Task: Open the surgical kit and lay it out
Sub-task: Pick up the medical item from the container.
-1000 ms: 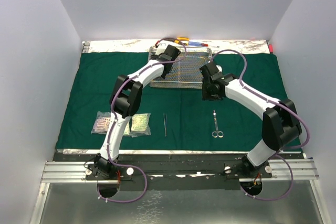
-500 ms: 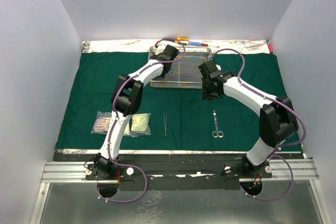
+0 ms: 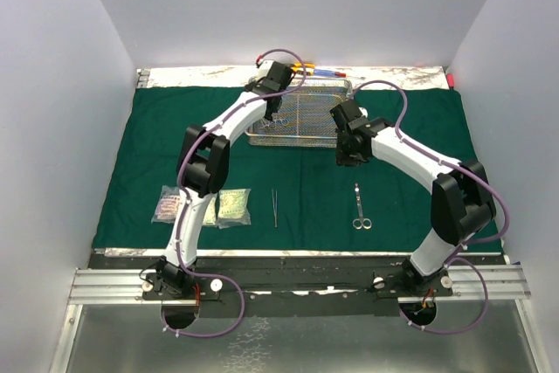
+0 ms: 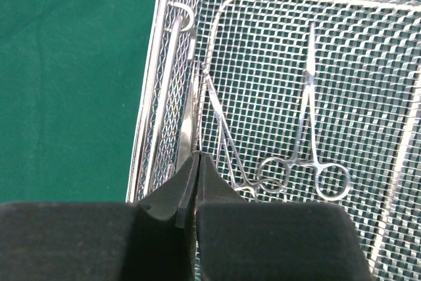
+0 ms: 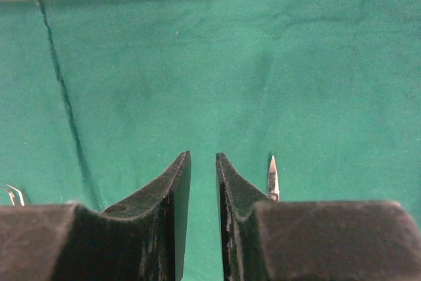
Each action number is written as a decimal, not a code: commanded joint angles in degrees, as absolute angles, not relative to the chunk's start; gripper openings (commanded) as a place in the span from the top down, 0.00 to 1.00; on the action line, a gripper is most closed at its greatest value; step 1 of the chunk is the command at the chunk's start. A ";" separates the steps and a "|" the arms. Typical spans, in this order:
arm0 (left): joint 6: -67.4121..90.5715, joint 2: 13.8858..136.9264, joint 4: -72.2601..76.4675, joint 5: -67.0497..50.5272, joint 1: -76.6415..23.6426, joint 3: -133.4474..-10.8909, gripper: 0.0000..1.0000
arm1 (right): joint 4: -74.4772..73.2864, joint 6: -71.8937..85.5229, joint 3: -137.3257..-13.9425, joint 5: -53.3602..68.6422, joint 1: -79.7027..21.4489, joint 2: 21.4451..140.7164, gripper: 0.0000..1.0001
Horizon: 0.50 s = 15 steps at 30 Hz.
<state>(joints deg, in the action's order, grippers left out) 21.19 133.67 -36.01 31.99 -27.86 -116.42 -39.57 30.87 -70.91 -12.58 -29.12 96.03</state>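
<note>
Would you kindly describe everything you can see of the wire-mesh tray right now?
The tray is a rectangular steel basket with mesh floor and walls and a solid rim, sitting flat on the green cloth at the far middle. Two ring-handled clamps lie inside; the left fingers pinch a slim instrument by its wall.

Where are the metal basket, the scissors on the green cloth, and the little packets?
metal basket (image 3: 316, 113), overhead view, bare mesh floor
scissors (image 3: 358, 204), overhead view, middle of the shaft
packets (image 3: 233, 205), overhead view, centre of the rightmost packet
</note>
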 commanded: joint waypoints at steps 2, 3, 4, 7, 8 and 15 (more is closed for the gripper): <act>22.47 127.80 -35.68 26.97 -27.66 -118.92 1.00 | -40.54 32.39 -72.80 -11.84 -28.66 95.57 0.75; 22.67 127.16 -35.68 26.15 -27.64 -119.10 1.00 | -40.33 32.50 -72.92 -11.58 -28.63 95.00 0.75; 22.69 126.31 -35.68 25.08 -27.68 -119.36 1.00 | -39.87 32.61 -73.07 -11.22 -28.65 94.33 0.75; 23.23 124.17 -35.68 20.32 -27.73 -120.01 1.00 | -38.53 32.77 -73.76 -10.35 -28.55 91.95 0.74; 23.47 123.36 -35.68 18.20 -27.69 -119.99 1.00 | -38.08 32.90 -73.93 -10.21 -28.55 91.15 0.74; 20.96 110.54 -29.86 -17.23 -27.68 -106.53 1.00 | -34.17 38.67 -71.32 -10.73 -28.06 81.24 0.73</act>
<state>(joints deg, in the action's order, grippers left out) 23.18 118.52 -34.11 5.65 -27.75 -112.90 -37.34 34.57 -72.75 -10.87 -28.56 87.29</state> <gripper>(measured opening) 0.003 0.265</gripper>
